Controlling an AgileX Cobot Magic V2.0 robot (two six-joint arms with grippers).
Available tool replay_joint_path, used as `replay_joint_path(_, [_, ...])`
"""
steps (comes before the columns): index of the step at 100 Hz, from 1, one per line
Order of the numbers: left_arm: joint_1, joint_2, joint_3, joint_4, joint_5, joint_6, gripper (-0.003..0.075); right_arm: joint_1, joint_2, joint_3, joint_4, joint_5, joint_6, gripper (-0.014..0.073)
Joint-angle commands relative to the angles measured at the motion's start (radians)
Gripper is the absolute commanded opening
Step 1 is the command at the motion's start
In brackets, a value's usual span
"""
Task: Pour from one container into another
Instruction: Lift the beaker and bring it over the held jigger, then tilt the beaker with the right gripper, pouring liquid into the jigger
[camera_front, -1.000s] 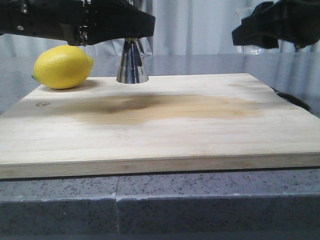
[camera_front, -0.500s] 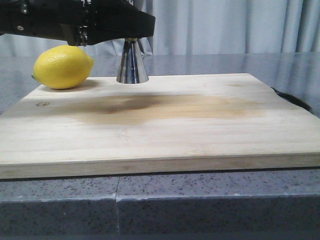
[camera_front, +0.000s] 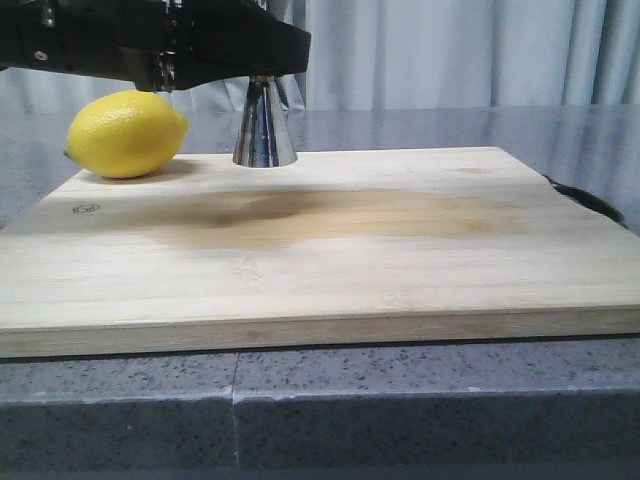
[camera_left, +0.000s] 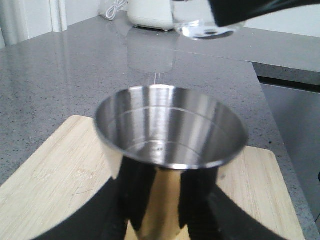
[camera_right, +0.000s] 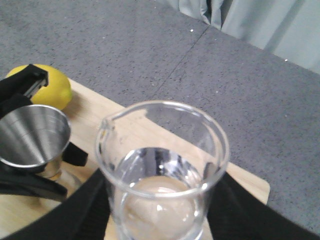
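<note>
— Front view first: what are the surfaces like?

— Pale wooden board with a darker stain, lying on a speckled grey stone tabletop. On it stands a matte yellow lemon, and above the board is a mirror-bright conical steel jigger, which the black left hand pinches from the side, arm level.

— And the beaker?

— Only the wrist cameras catch it. The clear, straight-sided glass beaker, with pouring lip and some clear liquid, sits clamped in the right hand, raised above the board, near the jigger. The left wrist camera shows its base beyond the jigger's open rim.
</note>
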Motion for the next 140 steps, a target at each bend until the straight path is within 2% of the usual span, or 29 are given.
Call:
replay_joint_path(1, [-0.007, -0.050, -0.029, -0.083, 0.102, -0.007, 0.0220, 0.001, -0.030, -0.077, 0.099, -0.003, -0.127, 0.0254])
replay_joint_path(8, [-0.007, -0.050, -0.029, -0.083, 0.102, -0.007, 0.0220, 0.001, -0.030, -0.102, 0.139, 0.011, -0.204, 0.0253])
replay_joint_path(37, [-0.007, -0.050, -0.029, -0.083, 0.102, -0.007, 0.0220, 0.003, 0.040, -0.203, 0.146, 0.126, -0.416, 0.0254])
replay_joint_path(57, [-0.007, -0.050, -0.029, -0.083, 0.102, -0.007, 0.0220, 0.028, 0.099, -0.230, 0.142, 0.130, -0.559, 0.0254])
replay_joint_path(82, [-0.007, -0.050, -0.029, -0.083, 0.102, -0.007, 0.0220, 0.050, 0.154, -0.265, 0.090, 0.130, -0.597, 0.0253])
replay_joint_path(101, [-0.007, -0.050, -0.029, -0.083, 0.102, -0.007, 0.0220, 0.073, 0.185, -0.278, 0.022, 0.147, -0.687, 0.0253])
replay_joint_path(140, [-0.007, -0.050, -0.029, -0.083, 0.102, -0.007, 0.0220, 0.137, 0.198, -0.278, -0.224, 0.152, -0.697, 0.0253])
